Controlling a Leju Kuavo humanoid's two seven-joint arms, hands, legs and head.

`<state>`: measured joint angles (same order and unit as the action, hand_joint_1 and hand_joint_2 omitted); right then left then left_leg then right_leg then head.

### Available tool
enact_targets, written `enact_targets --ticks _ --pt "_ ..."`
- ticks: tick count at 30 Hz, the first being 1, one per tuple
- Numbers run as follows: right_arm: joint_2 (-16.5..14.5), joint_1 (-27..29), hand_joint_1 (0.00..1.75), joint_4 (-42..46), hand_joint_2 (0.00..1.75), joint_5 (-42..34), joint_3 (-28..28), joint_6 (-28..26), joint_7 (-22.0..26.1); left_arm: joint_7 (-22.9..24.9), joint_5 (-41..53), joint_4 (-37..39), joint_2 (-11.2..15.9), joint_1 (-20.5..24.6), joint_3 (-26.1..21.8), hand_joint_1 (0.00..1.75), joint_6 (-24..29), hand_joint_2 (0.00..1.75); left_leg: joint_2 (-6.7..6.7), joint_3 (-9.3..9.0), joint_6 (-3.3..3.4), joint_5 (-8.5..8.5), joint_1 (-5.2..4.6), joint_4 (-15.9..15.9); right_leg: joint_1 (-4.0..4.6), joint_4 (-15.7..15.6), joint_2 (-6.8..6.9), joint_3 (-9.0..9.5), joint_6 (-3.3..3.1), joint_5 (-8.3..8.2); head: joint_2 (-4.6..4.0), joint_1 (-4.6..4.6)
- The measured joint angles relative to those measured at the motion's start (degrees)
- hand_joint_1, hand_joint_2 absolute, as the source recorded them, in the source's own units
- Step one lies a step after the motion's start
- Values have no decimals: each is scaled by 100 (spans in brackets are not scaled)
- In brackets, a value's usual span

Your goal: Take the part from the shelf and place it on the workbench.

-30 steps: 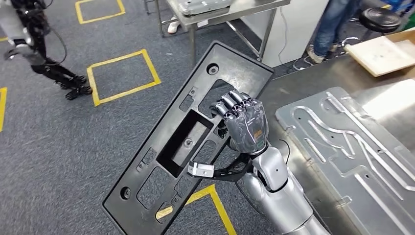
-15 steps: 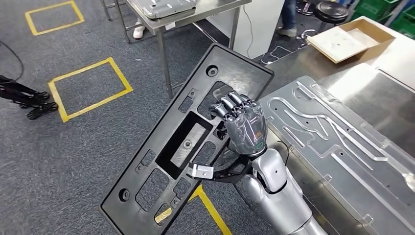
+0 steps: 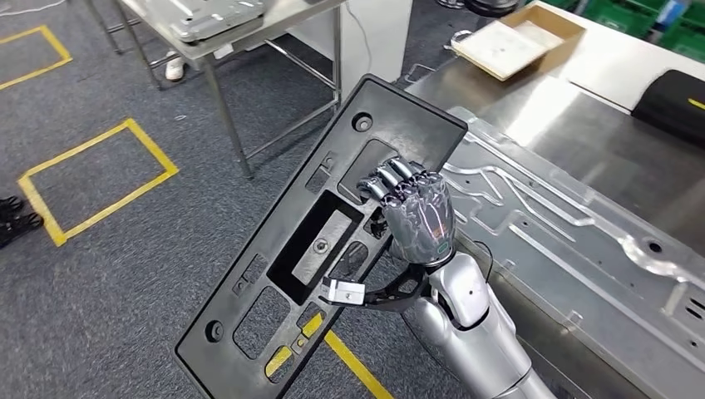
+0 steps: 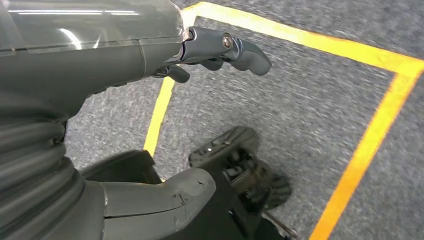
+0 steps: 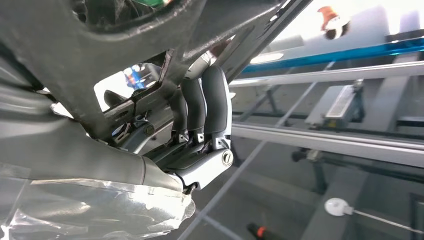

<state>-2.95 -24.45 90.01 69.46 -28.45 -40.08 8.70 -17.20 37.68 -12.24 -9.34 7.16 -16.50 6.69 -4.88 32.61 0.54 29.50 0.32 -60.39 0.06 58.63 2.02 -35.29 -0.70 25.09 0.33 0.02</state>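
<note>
Gripping black part (image 3: 324, 241), right robot hand (image 3: 416, 214); fingers (image 5: 215, 100) hooked through.

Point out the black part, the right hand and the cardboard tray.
black part (image 3: 274, 274): head view, on its flat face left of the recess.
right hand (image 3: 418, 218): head view, on the back of the hand.
cardboard tray (image 3: 509, 41): head view, on its pale inner floor.

Part (image 3: 274, 274) tilted over floor (image 3: 108, 274), left of workbench (image 3: 582, 141); plate (image 3: 582, 249) on workbench, box (image 3: 515, 37) behind.

The right hand (image 3: 418, 218) is raised with fingers (image 5: 215, 100) curled closed; the left hand (image 4: 125, 60) hangs open.
</note>
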Motion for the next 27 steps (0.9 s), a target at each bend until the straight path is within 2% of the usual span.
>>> enact_targets --ticks 2,3,4,5,6,7,9,11,12,13,14,16,17,18,19,20,21,22,23,24,25,26,27 --pt "2 19 175 -2 175 50 -4 1 -22 -8 -60 0 -3 -3 -53 0 33 175 301 229 -34 339 24 -559 -30 -25 -127 8 -45 -24 0 -2" --pt "2 38 175 -2 175 77 -6 2 -34 -10 -78 0 -4 -12 -83 0 42 175 381 402 -44 514 29 -937 -32 -18 -196 2 -57 -26 0 -4" --pt "3 64 175 -2 175 98 -7 2 -40 -10 -84 0 -4 -23 -105 0 43 175 417 547 -57 610 35 -1242 -33 -9 -272 -2 -61 -25 0 -3" --pt "5 92 175 -2 175 111 -8 2 -47 -10 -81 0 -4 -30 -119 0 43 175 431 625 -67 602 42 -1388 -34 2 -351 -6 -60 -24 0 -3" --pt "8 112 175 -2 175 121 -8 2 -55 -9 -74 0 -4 -29 -126 0 43 175 439 600 -75 476 51 -1307 -38 18 -430 -8 -56 -21 0 -3" --pt "10 123 175 -2 175 128 -9 2 -64 -9 -66 0 -4 -23 -131 0 43 175 461 484 -80 270 65 -1033 -44 39 -509 -9 -46 -15 0 -3" --pt "14 123 175 -2 175 134 -9 2 -83 -7 -56 0 -3 -11 -147 0 44 175 675 176 -76 -54 101 -330 -52 111 -657 -36 1 10 0 -2" --pt "16 114 175 -2 175 129 -13 2 -93 1 -53 0 -3 4 -167 0 45 175 875 41 -43 -121 114 -12 -63 165 -779 -102 73 8 0 -1" --pt "20 110 175 -2 175 115 -15 2 -95 7 -51 0 -4 13 -174 0 47 175 885 38 -14 -118 102 7 -68 168 -839 -132 114 -10 0 -2" --pt "25 110 175 -2 175 96 -17 2 -96 12 -49 0 -8 22 -178 0 49 175 832 42 29 -135 100 13 -81 154 -895 -152 151 -33 0 -2" --pt "29 111 175 -2 175 75 -20 1 -96 16 -48 0 -14 30 -179 0 52 175 768 36 73 -157 98 40 -82 168 -868 -172 182 -27 0 0" --pt "37 99 175 -2 175 49 -27 1 -97 19 -45 0 -31 40 -181 0 57 175 635 22 153 -198 108 94 -66 441 -619 -307 234 144 0 16" --pt "38 94 175 -2 175 45 -33 1 -97 20 -45 0 -37 42 -183 0 60 175 567 18 174 -206 99 104 -61 735 -440 -443 254 309 0 24" --pt "39 90 175 -5 175 45 -39 1 -97 21 -46 0 -40 37 -186 0 62 175 498 19 187 -205 88 107 -64 1094 -325 -613 271 480 0 31" --pt "40 94 175 -9 175 44 -45 1 -97 22 -46 0 -42 29 -190 0 66 175 427 22 194 -201 79 106 -72 1419 -270 -770 283 604 0 30" --pt "44 101 175 -14 175 44 -50 2 -97 23 -46 0 -42 23 -195 0 71 175 355 21 200 -194 72 106 -78 1601 -242 -858 287 634 0 31" --pt "48 106 175 -18 175 44 -54 2 -97 23 -47 0 -42 21 -200 0 74 175 285 17 203 -187 68 105 -81 1587 -222 -847 281 563 0 31" --pt "51 108 175 -21 175 43 -58 2 -98 23 -47 0 -44 23 -203 0 76 175 220 7 201 -177 64 105 -77 1354 -193 -723 263 402 0 31" --pt "53 106 175 -21 175 41 -63 2 -97 23 -48 0 -49 27 -206 0 78 175 159 -9 194 -164 58 106 -63 973 -121 -517 229 209 0 31" --pt "54 97 175 -21 175 38 -68 2 -98 23 -49 0 -54 30 -208 0 80 175 103 -25 184 -151 50 110 -30 600 2 -316 190 82 0 31" --pt "54 85 175 -20 175 35 -73 2 -98 23 -49 0 -59 32 -211 0 85 175 50 -37 164 -136 35 110 10 307 103 -168 149 2 0 31" --pt "53 72 175 -19 175 32 -77 2 -97 23 -50 0 -63 32 -214 0 91 175 -4 -47 143 -124 22 113 46 146 173 -94 115 -15 0 31" --pt "53 61 175 -18 175 30 -80 2 -98 23 -50 0 -64 29 -217 0 97 175 -60 -58 119 -115 11 121 73 105 178 -88 94 7 0 30"
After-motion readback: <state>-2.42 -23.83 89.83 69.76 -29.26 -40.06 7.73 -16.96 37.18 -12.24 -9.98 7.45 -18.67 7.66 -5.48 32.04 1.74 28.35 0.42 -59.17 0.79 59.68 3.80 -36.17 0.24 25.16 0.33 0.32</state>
